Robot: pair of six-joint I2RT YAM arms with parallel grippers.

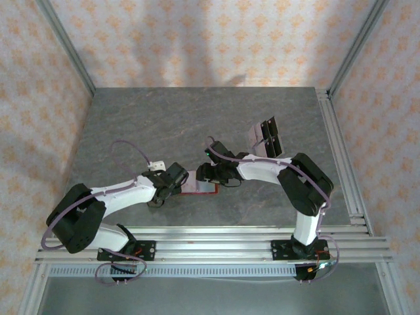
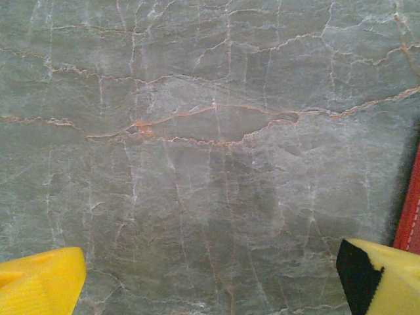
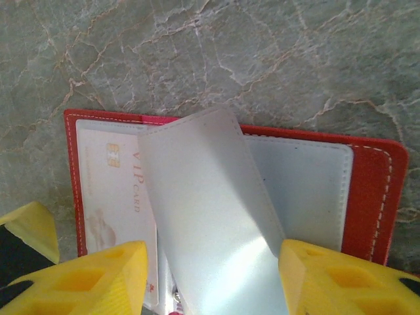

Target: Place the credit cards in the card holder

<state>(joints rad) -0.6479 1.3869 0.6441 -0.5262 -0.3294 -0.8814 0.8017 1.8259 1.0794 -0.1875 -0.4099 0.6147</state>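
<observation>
The card holder point(image 1: 202, 189) lies open on the table between my two grippers, red with a pale lining point(image 3: 308, 190). A pale VIP card point(image 3: 111, 190) sits in its left pocket. My right gripper point(image 3: 210, 279) is shut on a pale grey credit card point(image 3: 203, 216), holding it by its two side edges, tilted over the open card holder. More credit cards point(image 1: 266, 138), pale with black parts, lie behind the right arm. My left gripper point(image 2: 210, 282) hangs open over bare table, with the holder's red edge point(image 2: 410, 210) just beside its right finger.
The grey marble table point(image 1: 164, 125) has an aluminium rail point(image 1: 341, 157) along its right side and rails along the near edge. Patterned walls close in the back and both sides. Both arms reach in toward the middle of the table.
</observation>
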